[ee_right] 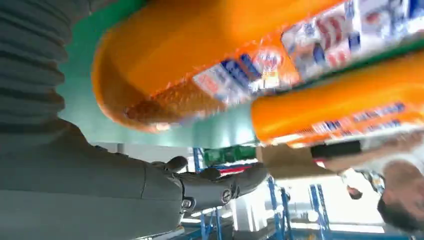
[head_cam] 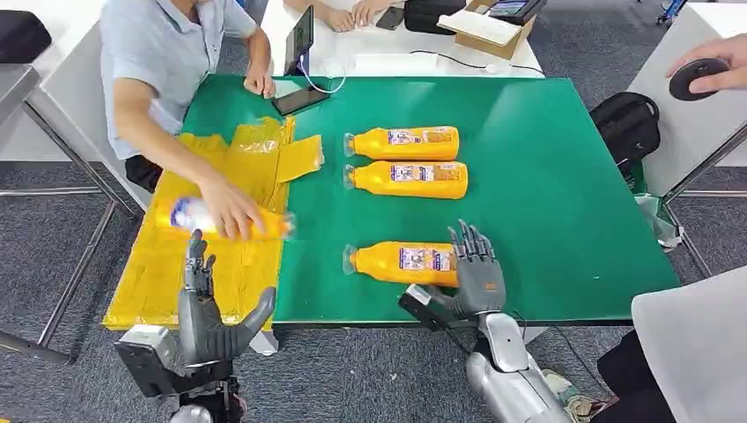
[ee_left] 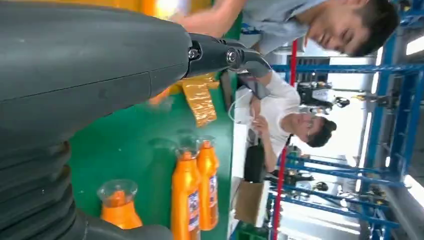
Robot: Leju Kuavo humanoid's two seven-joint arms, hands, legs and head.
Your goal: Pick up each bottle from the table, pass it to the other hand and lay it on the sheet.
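Observation:
Three orange bottles lie on the green table (head_cam: 546,203): two side by side at the far middle (head_cam: 405,143) (head_cam: 407,179) and one near the front edge (head_cam: 401,262). My right hand (head_cam: 476,269) stands open at the base end of the near bottle (ee_right: 200,65), fingers spread upward, thumb (ee_right: 215,185) clear of it. A fourth bottle (head_cam: 189,214) lies on the yellow sheet (head_cam: 167,273) under a person's hand (head_cam: 231,210). My left hand (head_cam: 207,308) is open and empty over the sheet's near edge. The left wrist view shows the three bottles (ee_left: 185,195) past my thumb (ee_left: 220,55).
A person sits at the table's far left corner, arm reaching over the sheet. A phone (head_cam: 299,100) and an upright tablet (head_cam: 299,40) are at the far edge. A black backpack (head_cam: 625,123) lies on the floor to the right. Another person's hand (head_cam: 705,75) holds a dark round object at the right.

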